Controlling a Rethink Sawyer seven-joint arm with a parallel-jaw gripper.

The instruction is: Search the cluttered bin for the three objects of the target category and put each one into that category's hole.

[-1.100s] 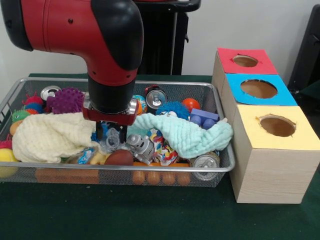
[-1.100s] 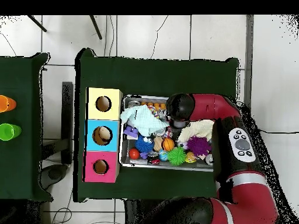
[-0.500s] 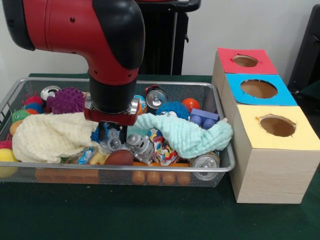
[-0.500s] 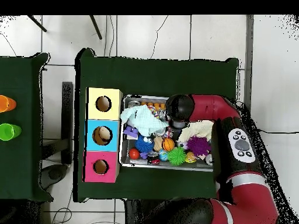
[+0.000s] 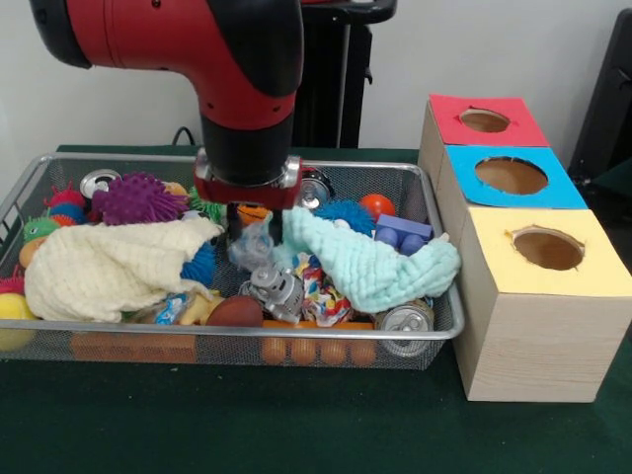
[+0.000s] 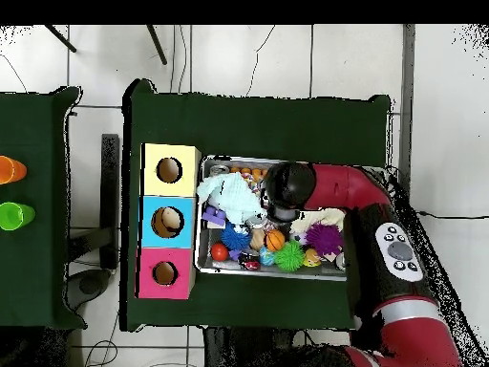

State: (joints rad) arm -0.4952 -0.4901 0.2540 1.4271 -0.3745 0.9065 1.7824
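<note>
- A Sawyer arm's end effector [image 5: 253, 229] hangs over the middle of a wire bin [image 5: 434, 331] on a green surface [image 5: 296, 425], its dark fingers closed on a pale, crinkled clear-plastic item [image 5: 253, 247] lifted just above the clutter; what the item is cannot be made out.
- In the overhead view the arm's red-and-black wrist covers the end effector and the bin's centre.
- A cream cloth [image 5: 109, 267] buries the bin's left half and a mint cloth [image 5: 370, 265] drapes across its right, hiding what lies beneath.
- Showing between and around them: a small grey robot toy [image 5: 278, 288], a brown oval ball [image 5: 235, 312], a purple spiky ball [image 5: 138, 197], an orange ball [image 5: 376, 204] and a blue block [image 5: 403, 235].
- A drink can [image 5: 406, 321] lies at the bin's front right corner; another can [image 5: 98, 182] sits at the back left. No writing on either is legible.
- Beside the bin's right edge stands a wooden box with three holes, topped red [image 5: 484, 120], blue [image 5: 511, 176] and yellow [image 5: 548, 249]; none carries a readable label.
</note>
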